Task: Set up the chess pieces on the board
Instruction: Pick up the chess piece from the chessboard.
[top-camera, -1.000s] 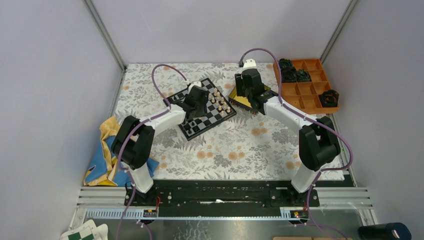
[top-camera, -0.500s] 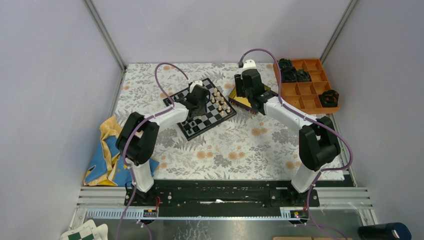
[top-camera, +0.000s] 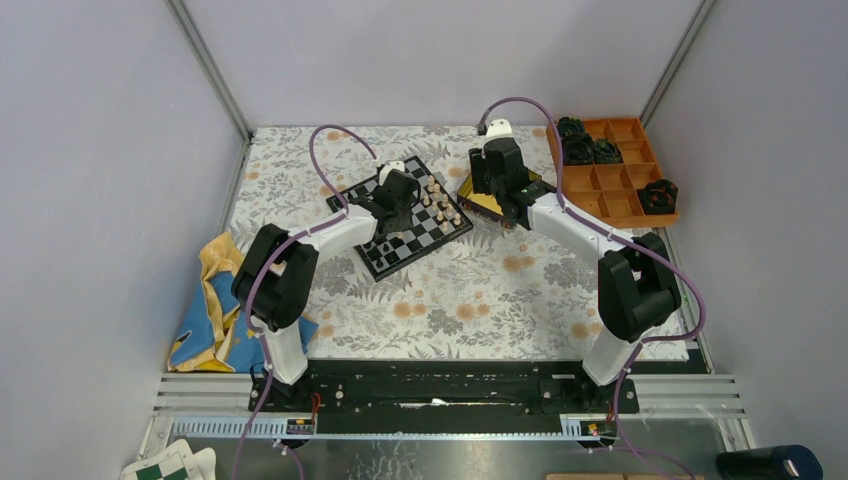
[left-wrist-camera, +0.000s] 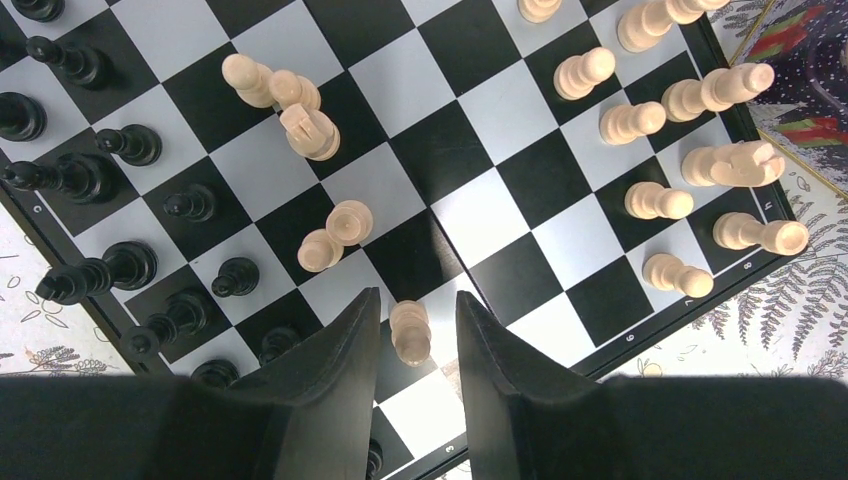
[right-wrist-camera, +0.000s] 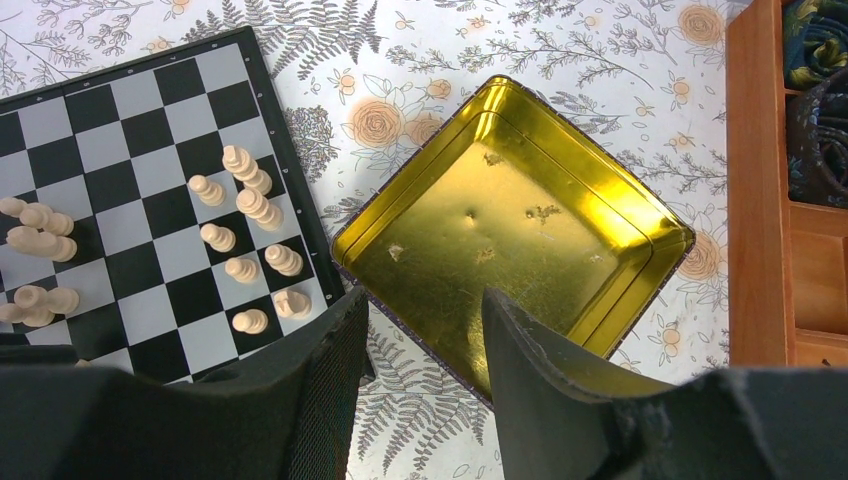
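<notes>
White coordinate marks dot the black rim of the chessboard (left-wrist-camera: 545, 160) in the left wrist view: a C, an 8, a 6. The rim's other marks are small.
</notes>
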